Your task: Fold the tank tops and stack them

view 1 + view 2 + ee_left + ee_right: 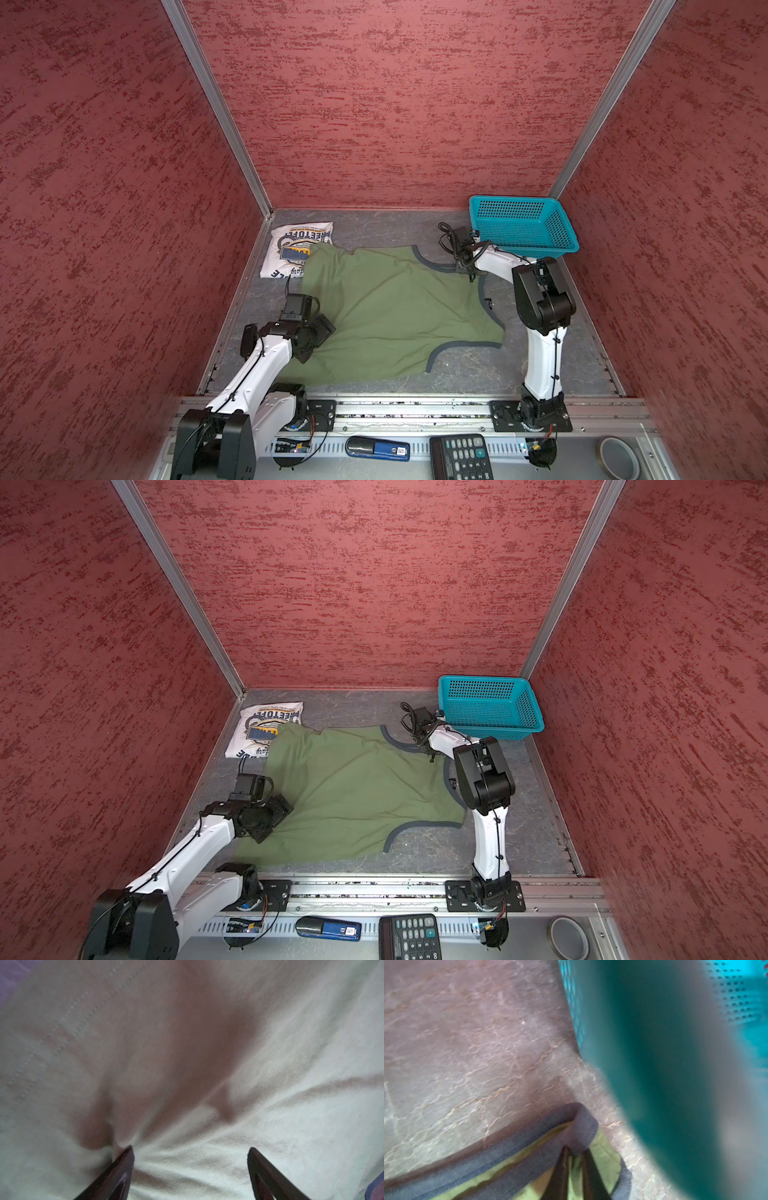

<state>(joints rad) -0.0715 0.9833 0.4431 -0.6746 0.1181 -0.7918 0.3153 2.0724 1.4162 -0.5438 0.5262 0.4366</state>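
The olive green tank top (pixel 386 307) (pixel 353 787) lies spread out on the grey floor in both top views. The white tank top (pixel 291 245) (pixel 257 729) is folded at the back left, with the green one overlapping its near corner. My left gripper (pixel 318 338) (pixel 276 818) (pixel 190 1149) is open, its fingers pressing down on the cloth (pixel 270 1064) at the green top's left edge. My right gripper (pixel 471 276) (pixel 432 757) (pixel 575 1150) is shut on the green top's grey-trimmed shoulder strap (pixel 577 1122), close to the basket.
A teal perforated basket (pixel 523 224) (pixel 490 704) (pixel 654 1043) stands at the back right, right beside my right wrist. Red walls enclose three sides. On the front ledge are a calculator (pixel 461 457), a blue device (pixel 378 449) and a tape roll (pixel 619 457).
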